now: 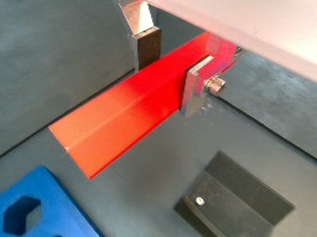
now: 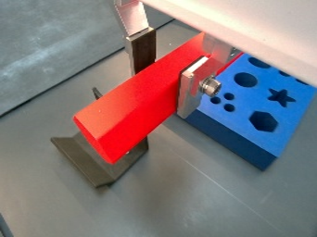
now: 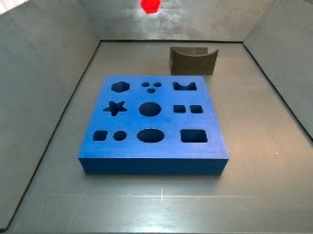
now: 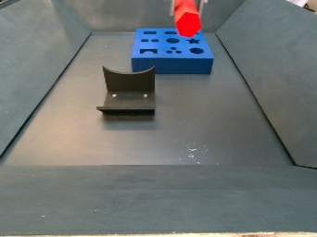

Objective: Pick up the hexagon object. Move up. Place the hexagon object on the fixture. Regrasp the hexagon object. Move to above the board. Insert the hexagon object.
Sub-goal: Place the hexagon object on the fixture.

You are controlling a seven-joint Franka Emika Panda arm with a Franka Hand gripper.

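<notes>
The hexagon object (image 1: 118, 120) is a bright red-orange bar, and my gripper (image 1: 171, 69) is shut on it near one end. Both wrist views show a silver plate on the near side of the bar, which juts out long and level from the jaws (image 2: 124, 116). It hangs well above the floor. In the side views only the bar's end shows at the upper edge (image 3: 149, 5) (image 4: 186, 18). The dark fixture (image 2: 96, 157) (image 3: 193, 59) stands on the floor beneath, apart from the bar. The blue board (image 3: 153, 123) (image 2: 254, 111) lies flat nearby.
Grey walls slope up around the floor in both side views (image 3: 61, 110) (image 4: 50, 83). The board (image 4: 173, 51) and the fixture (image 4: 126, 91) stand apart, with a strip of bare dark floor between them. A corner of the board (image 1: 37, 208) shows near the fixture (image 1: 235, 199).
</notes>
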